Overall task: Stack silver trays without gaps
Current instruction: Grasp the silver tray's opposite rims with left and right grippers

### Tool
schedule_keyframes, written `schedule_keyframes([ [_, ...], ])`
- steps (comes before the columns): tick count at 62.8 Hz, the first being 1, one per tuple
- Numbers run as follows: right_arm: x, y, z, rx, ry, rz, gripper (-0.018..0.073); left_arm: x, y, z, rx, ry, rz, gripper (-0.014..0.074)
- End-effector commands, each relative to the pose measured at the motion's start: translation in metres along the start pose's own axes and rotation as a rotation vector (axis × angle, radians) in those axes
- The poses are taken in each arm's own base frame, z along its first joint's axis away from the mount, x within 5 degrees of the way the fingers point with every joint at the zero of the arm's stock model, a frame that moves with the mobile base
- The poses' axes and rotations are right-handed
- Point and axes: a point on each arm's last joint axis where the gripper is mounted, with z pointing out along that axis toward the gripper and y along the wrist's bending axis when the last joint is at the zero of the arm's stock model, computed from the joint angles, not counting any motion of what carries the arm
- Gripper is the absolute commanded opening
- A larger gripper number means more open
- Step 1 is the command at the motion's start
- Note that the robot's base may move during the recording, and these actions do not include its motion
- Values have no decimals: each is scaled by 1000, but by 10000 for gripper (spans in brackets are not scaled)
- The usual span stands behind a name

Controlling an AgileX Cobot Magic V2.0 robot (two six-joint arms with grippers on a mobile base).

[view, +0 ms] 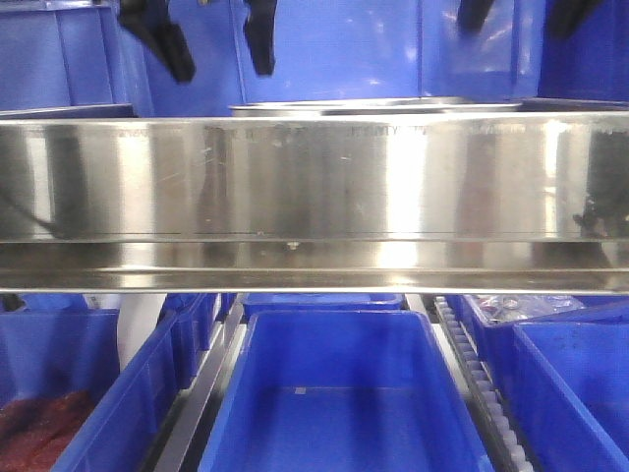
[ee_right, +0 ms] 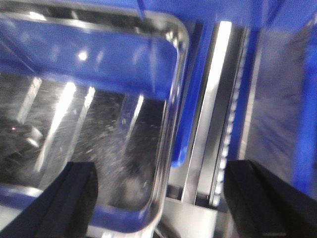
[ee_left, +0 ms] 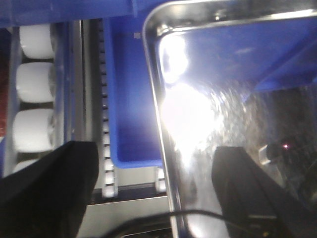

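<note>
Where blue bins line the rack, a silver tray rests.

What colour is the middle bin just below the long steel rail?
The bin is blue, seen best in the front-facing view.

A long brushed-steel shelf rail runs across the front view from nine o'clock to three. Under it, at six o'clock, sits the centre bin, deep and blue. At seven o'clock the left bin holds something dark red. At four o'clock the right bin stands just beside a roller strip. The left wrist view shows fat white rollers stacked at nine o'clock.
</note>
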Motion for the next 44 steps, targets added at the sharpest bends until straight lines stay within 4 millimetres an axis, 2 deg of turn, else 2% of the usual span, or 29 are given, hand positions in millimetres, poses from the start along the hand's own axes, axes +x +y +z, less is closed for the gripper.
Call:
schedule_keyframes([
  [1, -12, 3, -18, -13, -119, -6, 613, -15, 0, -29, 62, -126, -36, 382],
  [10, -14, 2, -3, -10, -105, -3, 613, -14, -1, -17, 54, -102, -34, 382],
  [20, -15, 1, 5, -11, -102, -1, 613, -13, -2, -5, 50, -80, -35, 382],
  [44, -16, 0, 24, -7, -76, 2, 611, -15, -4, -3, 78, -107, -45, 382],
])
